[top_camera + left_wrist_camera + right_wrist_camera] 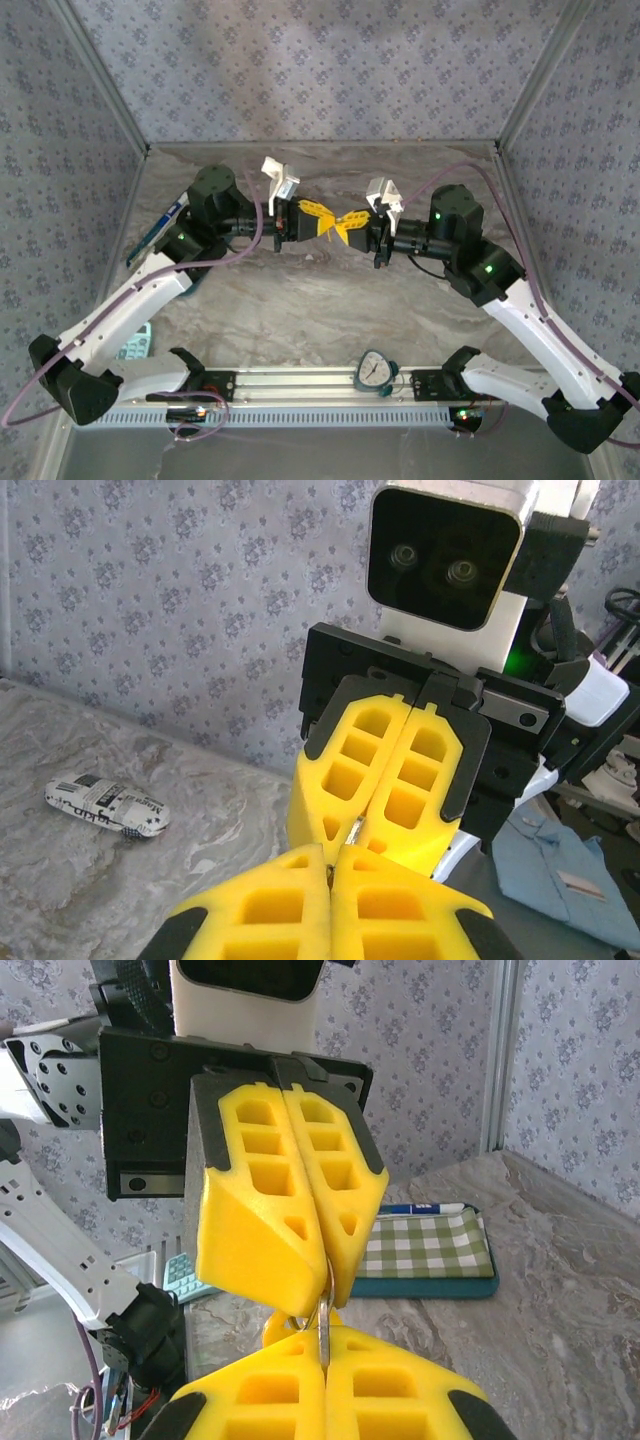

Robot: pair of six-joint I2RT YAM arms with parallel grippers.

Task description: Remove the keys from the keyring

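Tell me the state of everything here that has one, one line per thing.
keys: in the air, pinched from both sides.
left pincer: shut on the keys.
right pincer: shut on the keys, tip to tip with the left pincer.
pen: lying flat on the checked pad.
wrapped packet: lying on the table, untouched.

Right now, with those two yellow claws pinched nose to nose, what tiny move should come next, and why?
Probably a slow, slight pull of the left gripper away from the right gripper. Both are shut tip to tip on the thin metal piece between them, so easing apart may work it loose.
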